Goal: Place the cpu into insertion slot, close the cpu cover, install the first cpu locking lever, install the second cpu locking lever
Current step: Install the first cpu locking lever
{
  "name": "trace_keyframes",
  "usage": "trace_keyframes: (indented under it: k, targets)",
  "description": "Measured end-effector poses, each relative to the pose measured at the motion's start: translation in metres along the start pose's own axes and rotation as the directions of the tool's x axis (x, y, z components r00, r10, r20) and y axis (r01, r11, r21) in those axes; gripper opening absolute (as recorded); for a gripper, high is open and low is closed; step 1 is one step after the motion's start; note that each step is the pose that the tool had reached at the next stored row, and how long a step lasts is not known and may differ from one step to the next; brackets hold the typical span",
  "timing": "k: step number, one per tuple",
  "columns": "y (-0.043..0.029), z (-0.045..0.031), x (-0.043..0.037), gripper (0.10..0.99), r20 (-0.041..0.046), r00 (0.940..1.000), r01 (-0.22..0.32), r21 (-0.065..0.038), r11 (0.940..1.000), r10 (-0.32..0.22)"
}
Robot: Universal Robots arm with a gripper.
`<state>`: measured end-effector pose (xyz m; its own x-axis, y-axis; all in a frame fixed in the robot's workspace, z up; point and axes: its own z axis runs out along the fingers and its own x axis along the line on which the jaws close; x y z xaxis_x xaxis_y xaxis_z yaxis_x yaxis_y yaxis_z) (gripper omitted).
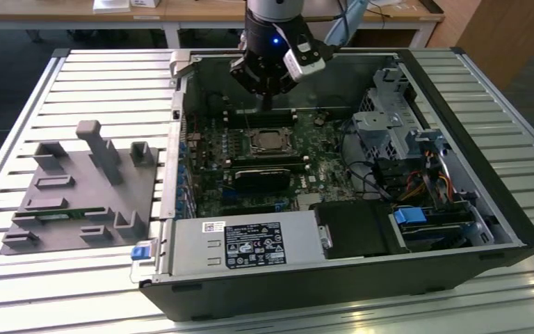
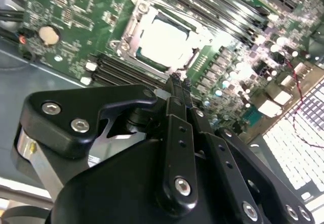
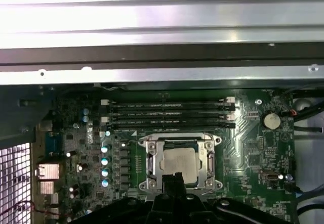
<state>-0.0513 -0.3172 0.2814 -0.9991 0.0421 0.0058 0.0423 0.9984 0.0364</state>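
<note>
Tool (image 2: pixel 178 80) tips near cpu (image 2: pixel 163 41) edge, cpu cover (image 3: pixel 151 159) down around it

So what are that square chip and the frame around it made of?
The cpu looks like metal with a pale, matte silvery face. The cpu cover looks like bare steel or similar: thin, bright, reflecting light along its edges.

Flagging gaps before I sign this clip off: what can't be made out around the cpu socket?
1. First wrist view: the gripper hides one edge of the cpu cover.
2. Second wrist view: glare washes out the cpu face.
3. Exterior view: the cpu cover is too small to tell whether it is latched.
</note>
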Motion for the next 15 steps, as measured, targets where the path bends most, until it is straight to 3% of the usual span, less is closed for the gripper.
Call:
trace_keyframes:
  k: [9, 15]
  targets:
    - [-0.0008, 0.0122, 0.0089, 0.106, 0.0002, 1.0, 0.007, -0.002, 1.0, -0.007]
    - [-0.0005, 0.0165, 0.0144, 0.106, -0.0012, 0.9991, 0.042, -0.002, 0.9991, -0.042]
